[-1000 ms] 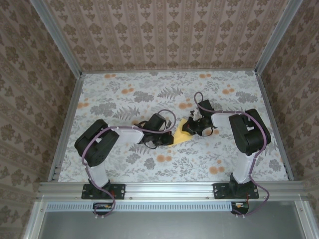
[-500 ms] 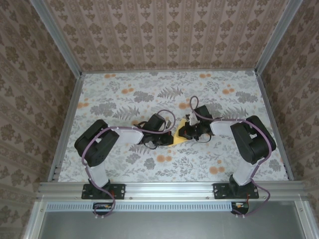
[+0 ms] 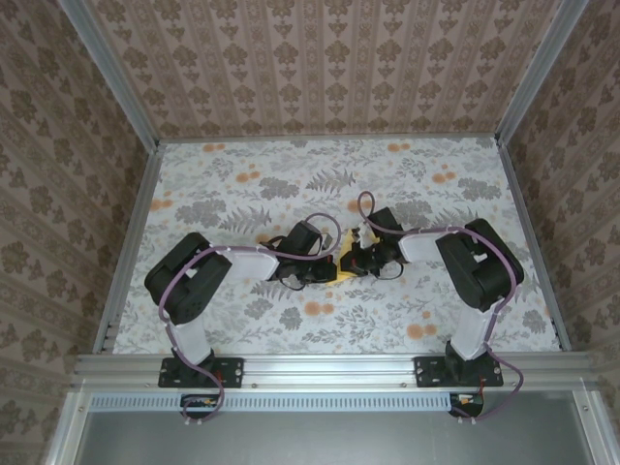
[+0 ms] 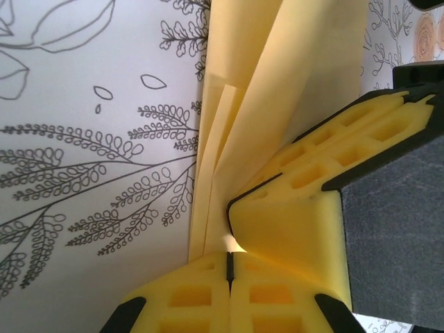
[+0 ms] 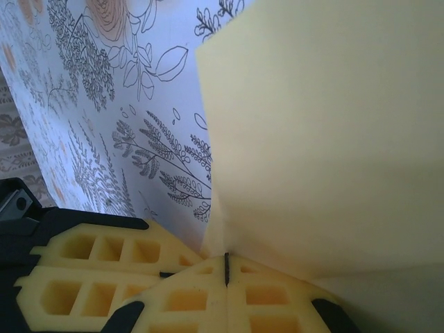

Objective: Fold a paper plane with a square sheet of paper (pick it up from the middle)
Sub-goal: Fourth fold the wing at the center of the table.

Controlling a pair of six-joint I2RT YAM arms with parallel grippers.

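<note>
One sheet of paper (image 4: 277, 76), pale yellow and already folded into several layers, sits near the middle of the table, a little toward the near edge, caught between the two grippers. In the left wrist view three or four layered edges and creases run side by side. Its long axis there goes straight away from the left fingertips toward the top of the view, narrow at the pads and fanning wider farther off. From above, a small yellow sliver shows between the black gripper bodies, too little to tell which way the paper points across the table. In the right wrist view one broad flat panel of it rises from the fingertips, its lower corner running down into the seam between the pads.

The left gripper (image 4: 229, 253) has its two yellow pads pressed together with a fold of the paper nipped in the seam. The right gripper (image 5: 226, 257) is likewise clamped tight on the paper's edge. In the left wrist view its pads lie against the paper from the right, just beside the left ones.

Two arms meet there tip to tip, the left arm (image 3: 242, 260) reaching in from the left and the right arm (image 3: 436, 242) from the right. Under them lies one white tablecloth (image 3: 291, 174) printed with grey ferns and scattered orange flowers, with patterned walls (image 3: 329, 68) on three sides
</note>
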